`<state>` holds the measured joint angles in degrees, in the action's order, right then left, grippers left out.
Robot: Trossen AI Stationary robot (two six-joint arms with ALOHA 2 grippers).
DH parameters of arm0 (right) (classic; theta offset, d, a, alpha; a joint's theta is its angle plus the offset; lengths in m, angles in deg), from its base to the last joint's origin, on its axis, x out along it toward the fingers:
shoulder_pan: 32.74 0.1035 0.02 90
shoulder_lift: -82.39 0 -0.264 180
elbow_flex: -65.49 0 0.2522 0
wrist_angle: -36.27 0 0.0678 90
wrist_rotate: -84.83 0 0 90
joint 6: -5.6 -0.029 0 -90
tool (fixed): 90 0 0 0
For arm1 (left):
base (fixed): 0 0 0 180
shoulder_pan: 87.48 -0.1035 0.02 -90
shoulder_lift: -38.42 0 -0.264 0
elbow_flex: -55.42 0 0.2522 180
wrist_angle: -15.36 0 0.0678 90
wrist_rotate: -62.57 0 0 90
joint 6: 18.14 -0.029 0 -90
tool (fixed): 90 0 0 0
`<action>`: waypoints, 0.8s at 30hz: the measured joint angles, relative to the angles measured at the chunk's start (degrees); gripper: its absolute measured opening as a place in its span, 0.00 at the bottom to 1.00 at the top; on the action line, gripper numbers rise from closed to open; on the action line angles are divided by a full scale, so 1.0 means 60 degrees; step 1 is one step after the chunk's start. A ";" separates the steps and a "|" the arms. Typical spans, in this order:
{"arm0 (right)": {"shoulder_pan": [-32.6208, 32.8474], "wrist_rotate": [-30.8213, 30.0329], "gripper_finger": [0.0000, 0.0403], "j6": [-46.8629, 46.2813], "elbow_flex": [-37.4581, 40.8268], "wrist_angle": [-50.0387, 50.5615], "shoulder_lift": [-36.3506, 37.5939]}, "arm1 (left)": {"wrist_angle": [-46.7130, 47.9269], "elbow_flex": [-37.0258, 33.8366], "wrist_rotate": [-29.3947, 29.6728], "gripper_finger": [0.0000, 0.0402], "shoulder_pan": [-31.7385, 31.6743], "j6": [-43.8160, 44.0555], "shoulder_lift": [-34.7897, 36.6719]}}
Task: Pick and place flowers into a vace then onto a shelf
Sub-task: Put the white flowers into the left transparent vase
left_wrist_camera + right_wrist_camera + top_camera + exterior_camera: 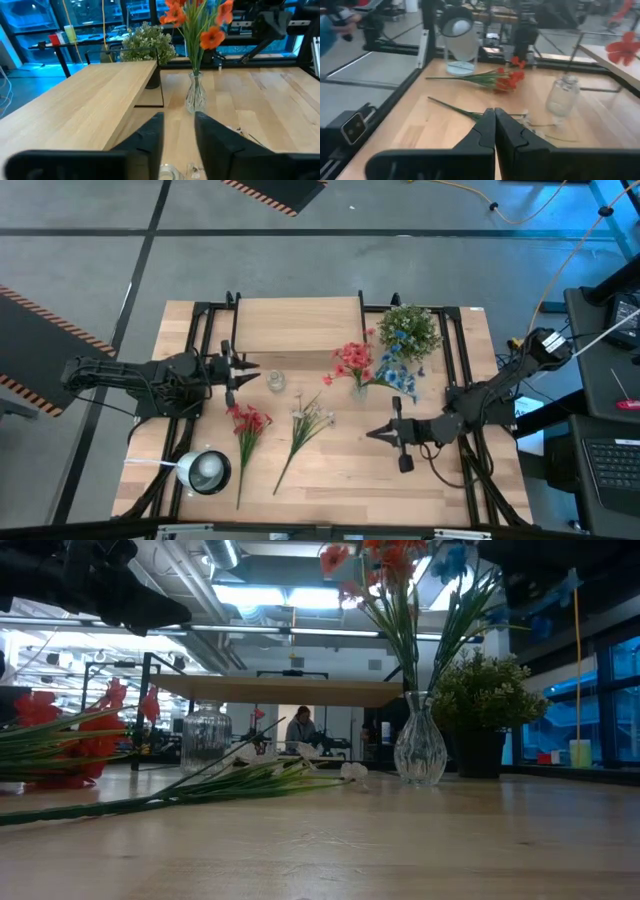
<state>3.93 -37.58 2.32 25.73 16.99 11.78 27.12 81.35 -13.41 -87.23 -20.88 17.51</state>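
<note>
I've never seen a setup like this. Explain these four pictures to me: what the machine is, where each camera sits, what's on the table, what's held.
These are two dark robot arms at a wooden table.

One camera looks straight down, one sits at tabletop height, and one rides on each wrist.

The left gripper is slightly open beside a small empty glass jar, and the right gripper is shut. Neither holds anything.

A glass vase already holds a red flower and a blue flower. Another red sprig and a whitish sprig lie on the table. There is also a low wooden shelf, a bushy potted plant and a small lamp.

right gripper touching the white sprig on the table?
Apart. High view: the right gripper sits clear of the white sprig, with bare tabletop between them.
</note>
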 joint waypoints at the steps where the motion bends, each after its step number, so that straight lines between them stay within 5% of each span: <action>1: 0.0127 -0.0244 0.00 -0.0156 0.0000 0.0075 0.0000 | -0.0046 0.0000 -0.0003 0.30 0.0003 0.0000 0.0003; 8: 0.0847 -0.0902 0.00 -0.1651 0.0000 0.0939 -0.0004 | -0.0487 0.0000 -0.0001 0.47 0.0003 -0.0557 0.0001; 15: 0.0762 -0.2262 0.00 -0.2163 0.0003 0.2073 -0.0007 | -0.0640 0.0090 0.0294 0.49 0.0003 0.0154 -0.0339; 24: 0.0271 -0.2251 0.00 -0.2110 0.0000 0.2049 -0.0007 | 0.0254 0.2342 0.0824 0.49 0.0003 0.0410 -0.2934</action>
<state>5.56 -51.09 -10.34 25.73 29.28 11.73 28.64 95.40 -8.46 -87.21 -18.42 -0.09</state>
